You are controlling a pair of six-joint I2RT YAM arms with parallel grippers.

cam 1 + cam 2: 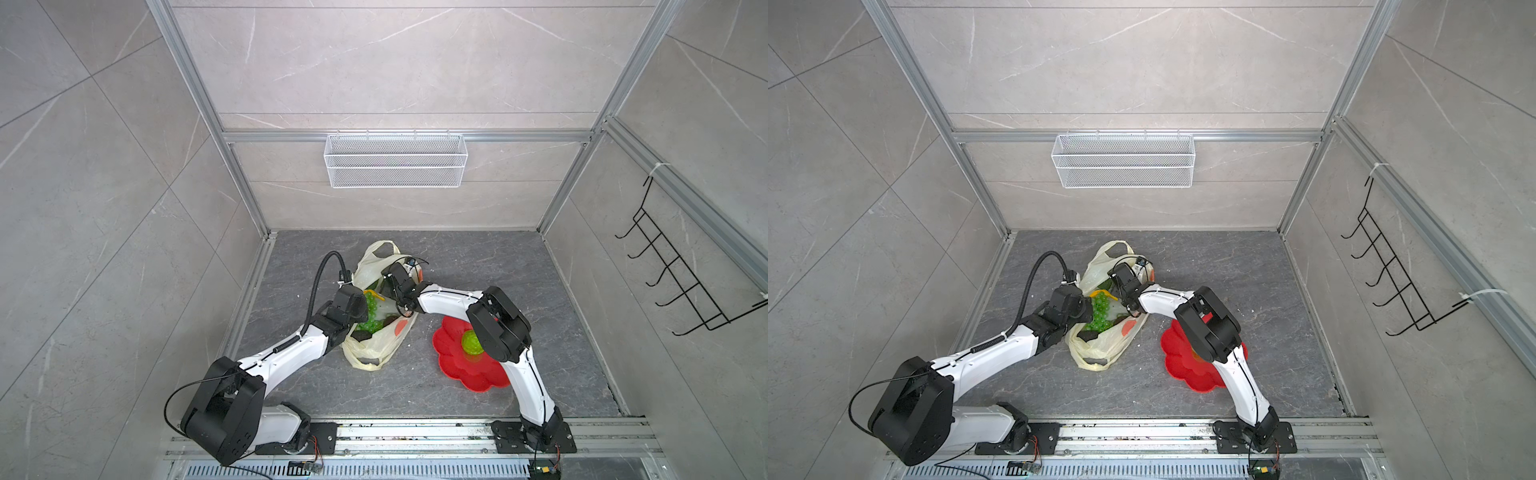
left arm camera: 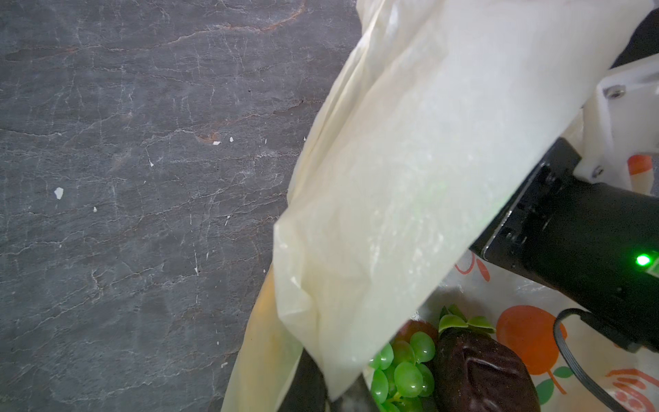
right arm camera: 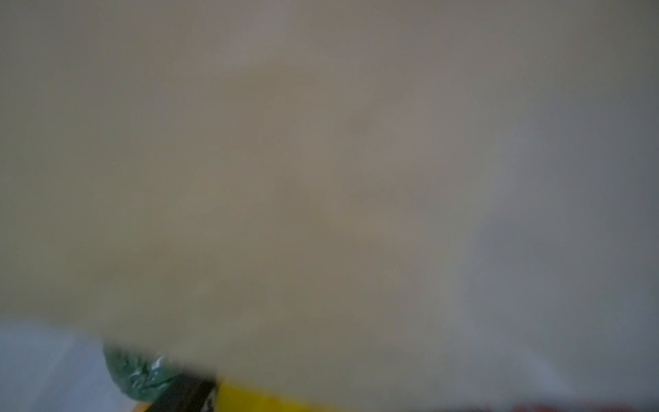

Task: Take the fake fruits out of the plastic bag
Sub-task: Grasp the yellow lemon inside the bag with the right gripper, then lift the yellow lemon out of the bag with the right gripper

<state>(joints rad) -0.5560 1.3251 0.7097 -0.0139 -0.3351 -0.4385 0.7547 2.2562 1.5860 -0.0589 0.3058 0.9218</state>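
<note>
Film this thin gives you nothing stiff to work against: the plastic bag looks light, slippery and apt to sag shut, so pinch it at the mouth hem and take the fake fruits by their firm bodies. The bag lies on the tabletop toward its left edge, with the grape bunch and a yellow piece showing in its mouth. Your left pincer is clenched on the bag's film, holding a flap up. Your right pincer reaches into the mouth; whether it is released or grasping, you cannot tell. The left wrist view shows the dark brown piece beside the grapes; film smothers the right wrist view. A top view alone shows a bumpy green fruit on the red plate toward the right edge.
</note>
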